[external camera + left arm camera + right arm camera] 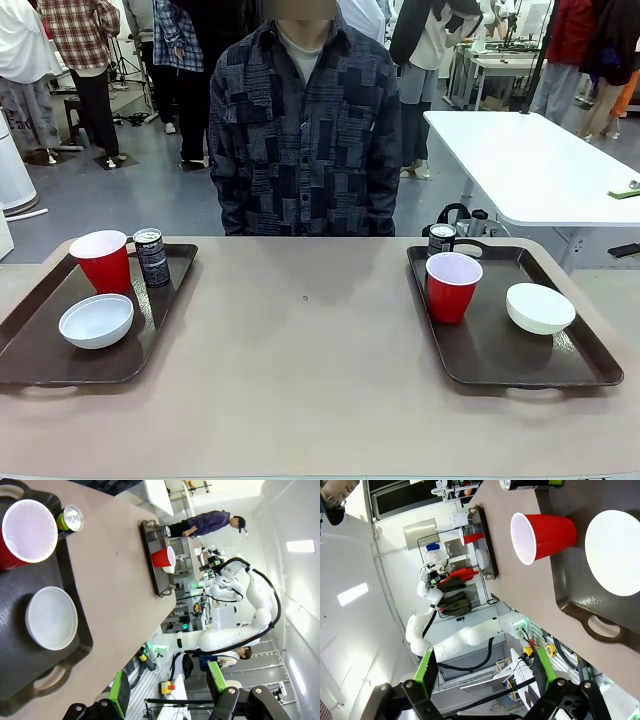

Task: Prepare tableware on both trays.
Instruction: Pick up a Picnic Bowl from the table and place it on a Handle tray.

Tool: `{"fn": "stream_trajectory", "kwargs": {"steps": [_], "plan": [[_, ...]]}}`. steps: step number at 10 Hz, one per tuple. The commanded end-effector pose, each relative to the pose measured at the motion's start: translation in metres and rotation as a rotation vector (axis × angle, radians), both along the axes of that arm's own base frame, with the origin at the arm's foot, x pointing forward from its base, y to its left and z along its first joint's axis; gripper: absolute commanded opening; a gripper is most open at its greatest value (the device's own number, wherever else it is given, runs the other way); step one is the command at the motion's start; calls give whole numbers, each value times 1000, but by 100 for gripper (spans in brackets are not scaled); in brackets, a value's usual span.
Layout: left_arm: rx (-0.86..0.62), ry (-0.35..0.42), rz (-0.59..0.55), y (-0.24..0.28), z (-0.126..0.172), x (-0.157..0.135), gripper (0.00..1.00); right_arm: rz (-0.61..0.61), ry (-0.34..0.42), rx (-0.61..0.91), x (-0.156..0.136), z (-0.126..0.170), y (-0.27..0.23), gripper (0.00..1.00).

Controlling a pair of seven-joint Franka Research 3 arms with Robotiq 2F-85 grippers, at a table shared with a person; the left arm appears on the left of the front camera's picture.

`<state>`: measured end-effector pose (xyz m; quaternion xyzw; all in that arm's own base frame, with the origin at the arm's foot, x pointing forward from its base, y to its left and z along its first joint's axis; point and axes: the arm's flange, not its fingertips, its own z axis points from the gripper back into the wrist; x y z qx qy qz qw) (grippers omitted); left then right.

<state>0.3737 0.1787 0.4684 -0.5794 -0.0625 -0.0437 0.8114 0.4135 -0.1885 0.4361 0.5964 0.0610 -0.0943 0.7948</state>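
On the beige desk [310, 380] two large dark brown rectangular plastic trays with raised rims lie well apart, one at 9 o'clock and one at 3 o'clock in the front view. The left tray [40, 365] carries a red plastic cup with a white inside [102, 261] at its far end, a slim dark drink can with a silver top [151, 256] just beside the cup at its 3 o'clock, and a small round white bowl [96, 320] nearer the robot, at 6 o'clock of the cup. The right tray [500, 355] carries a second red cup [452, 286], a second dark can [441, 240] behind it at 11 o'clock, and a second white bowl [540, 308] at 3 o'clock of the cup. All cups and cans stand upright. A person in a dark patterned shirt [305, 130] stands at the far side of the desk, at 12 o'clock. In the left wrist view the left gripper [167, 692] hangs above the near end of the left tray, its green-padded fingers [120, 692] wide apart and holding nothing. In the right wrist view the right gripper [485, 677] is beyond the right edge of the right tray, its fingers [426, 672] also spread wide and empty.
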Motion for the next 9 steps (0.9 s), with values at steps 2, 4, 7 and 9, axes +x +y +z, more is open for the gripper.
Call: {"fn": "stream_trajectory", "kwargs": {"steps": [2, 4, 7, 9], "plan": [[-14, 5, 12, 0, 4, 0, 82, 18, -13, -1, -3, -2, -2, 100], [-14, 5, 12, 0, 4, 0, 82, 18, -13, -1, -3, -2, -2, 100], [-14, 5, 12, 0, 4, 0, 82, 18, -13, -1, -3, -2, -2, 100], [-14, 5, 12, 0, 4, 0, 82, 18, -13, -1, -3, -2, -2, 100]]}}
